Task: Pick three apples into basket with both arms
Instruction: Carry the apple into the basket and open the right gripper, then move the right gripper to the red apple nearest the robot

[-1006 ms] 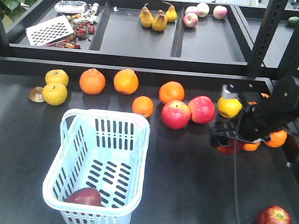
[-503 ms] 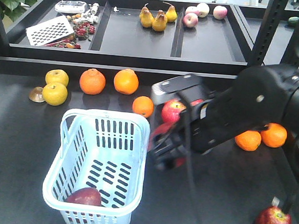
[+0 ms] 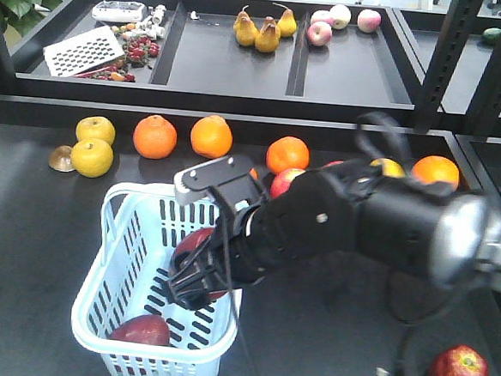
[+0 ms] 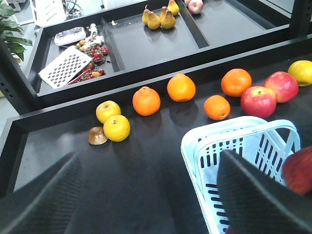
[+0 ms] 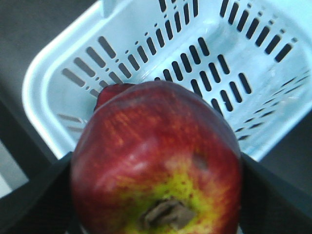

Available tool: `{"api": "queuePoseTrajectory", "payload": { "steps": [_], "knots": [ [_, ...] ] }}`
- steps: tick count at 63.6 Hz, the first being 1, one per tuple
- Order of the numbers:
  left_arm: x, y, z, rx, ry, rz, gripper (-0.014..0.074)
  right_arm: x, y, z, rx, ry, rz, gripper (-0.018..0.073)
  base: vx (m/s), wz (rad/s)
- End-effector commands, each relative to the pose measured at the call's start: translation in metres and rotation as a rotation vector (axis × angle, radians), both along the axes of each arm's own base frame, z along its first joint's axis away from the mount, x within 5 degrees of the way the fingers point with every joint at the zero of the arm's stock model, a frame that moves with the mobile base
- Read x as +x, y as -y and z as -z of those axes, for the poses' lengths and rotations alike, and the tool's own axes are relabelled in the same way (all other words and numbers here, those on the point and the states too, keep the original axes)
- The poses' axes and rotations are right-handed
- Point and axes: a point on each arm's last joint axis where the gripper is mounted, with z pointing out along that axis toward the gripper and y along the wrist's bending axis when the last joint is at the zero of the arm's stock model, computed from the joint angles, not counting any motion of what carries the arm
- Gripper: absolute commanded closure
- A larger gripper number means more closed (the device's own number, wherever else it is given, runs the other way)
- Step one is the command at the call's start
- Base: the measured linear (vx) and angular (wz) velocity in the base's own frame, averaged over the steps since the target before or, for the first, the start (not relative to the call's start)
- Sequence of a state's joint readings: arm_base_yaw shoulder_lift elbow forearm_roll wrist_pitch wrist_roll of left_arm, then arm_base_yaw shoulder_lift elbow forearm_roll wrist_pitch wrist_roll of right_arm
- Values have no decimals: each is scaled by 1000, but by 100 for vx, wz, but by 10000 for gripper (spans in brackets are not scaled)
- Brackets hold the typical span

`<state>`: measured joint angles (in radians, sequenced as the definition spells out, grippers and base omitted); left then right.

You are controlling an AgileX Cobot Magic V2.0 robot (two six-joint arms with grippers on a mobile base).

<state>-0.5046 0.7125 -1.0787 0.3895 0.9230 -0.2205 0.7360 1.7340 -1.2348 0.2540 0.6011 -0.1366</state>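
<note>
You are looking at a dark table [image 3: 23, 249] with a black shelf of trays [image 3: 225, 66] behind it; no brand, label or writing can be read anywhere. Your right arm [image 3: 360, 217] reaches from the right across the table to the light blue basket [image 3: 114, 230], which stands at the near left. The right gripper [image 3: 195, 266] hangs over the basket's right side with its fingers clamped on a dark red apple [image 5: 156, 161], whose yellow-green stem dimple fills the wrist view above the slotted basket floor. A second dark apple [image 3: 142, 328] lies in the basket's near corner, and a third [image 3: 458, 375] sits on the table at the near right, well apart from the basket. Your left gripper [image 4: 146, 195] shows only as two dark blurred fingers spread wide with nothing between them, above the table left of the basket. Behind the basket runs a row of oranges [image 3: 154, 136], brighter red apples [image 4: 258, 101] and yellow fruits [image 3: 92, 156].
</note>
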Motion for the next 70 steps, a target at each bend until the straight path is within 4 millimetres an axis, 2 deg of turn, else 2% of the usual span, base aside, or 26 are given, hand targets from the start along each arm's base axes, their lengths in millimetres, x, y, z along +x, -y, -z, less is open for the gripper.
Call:
{"api": "queuePoseTrajectory", "payload": {
  "steps": [1, 8, 20, 27, 42, 50, 63, 70],
  "knots": [
    [0, 0, -12, -23, 81, 11, 53, 5, -8, -16, 105, 69, 22, 174, 0, 0],
    [0, 0, -12, -23, 81, 11, 53, 6, -12, -10, 104, 68, 16, 57, 0, 0],
    [0, 0, -12, -23, 81, 11, 53, 8, -13, -11, 117, 95, 21, -121, 0, 0],
    [0, 0, -12, -23, 81, 11, 53, 8, -13, -11, 117, 98, 21, -148, 0, 0],
    [0, 0, -12, -23, 81, 11, 53, 2, -6, -14, 60, 50, 5, -132, 0, 0],
    [0, 0, -12, -23, 81, 11, 53, 1, 10, -23, -9, 43, 23, -125, 0, 0],
    [0, 0, -12, -23, 81, 11, 53, 0, 51, -42, -140, 16, 61, -113, 0, 0],
    [0, 0, -12, -23, 81, 11, 53, -1, 80, -37, -202, 20, 131, -107, 0, 0]
  ]
}}
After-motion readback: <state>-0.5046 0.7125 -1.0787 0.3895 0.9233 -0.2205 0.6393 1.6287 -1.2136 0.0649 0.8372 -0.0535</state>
